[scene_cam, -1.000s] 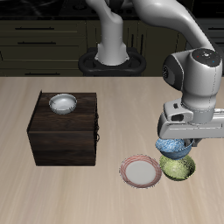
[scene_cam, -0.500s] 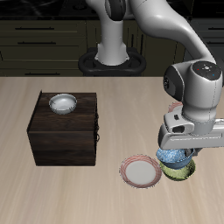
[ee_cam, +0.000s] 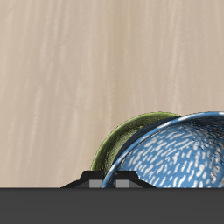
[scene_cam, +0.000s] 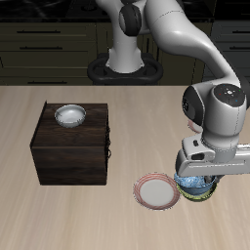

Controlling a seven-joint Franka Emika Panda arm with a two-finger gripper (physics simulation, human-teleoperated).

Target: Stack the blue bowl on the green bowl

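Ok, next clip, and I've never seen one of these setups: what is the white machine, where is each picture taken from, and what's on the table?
These are simulator renders, not photos. The white machine is a robot arm ending in a gripper with two jaws. One picture looks at the robot from the front and above; the other comes from a camera on the gripper itself. On the wooden table stand a dark cabinet with a white-grey bowl on top, and a pink-rimmed plate. The gripper holds the blue bowl directly over the green bowl; whether it already rests inside it cannot be told. The jaws appear closed on the blue bowl's rim.
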